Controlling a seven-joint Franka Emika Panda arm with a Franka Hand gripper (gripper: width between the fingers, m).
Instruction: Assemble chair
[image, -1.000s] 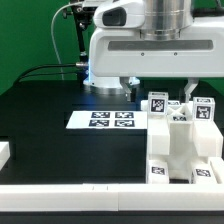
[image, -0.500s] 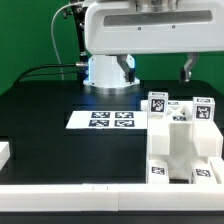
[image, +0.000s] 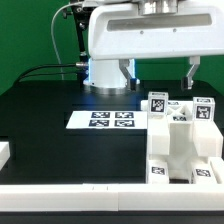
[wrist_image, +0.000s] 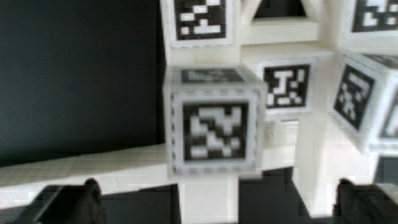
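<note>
The chair (image: 182, 140) is a cluster of chunky white pieces with black-and-white tags, standing at the exterior view's right on the black table. Several tagged posts stick up from it. My gripper (image: 157, 72) hangs above it, wide open and empty, with one dark finger (image: 126, 70) to the left and one (image: 190, 70) to the right. In the wrist view a tagged white post (wrist_image: 217, 130) of the chair stands between my spread fingertips (wrist_image: 71, 202), apart from both. My gripper (wrist_image: 217, 205) touches nothing there.
The marker board (image: 110, 120) lies flat on the table, left of the chair. A white rim (image: 60, 190) runs along the front edge. A white block (image: 4, 152) sits at the far left. Cables and the arm's base (image: 105, 75) stand behind.
My gripper has risen straight up from beside the chair's top posts. It stays open. The chair has not moved.
</note>
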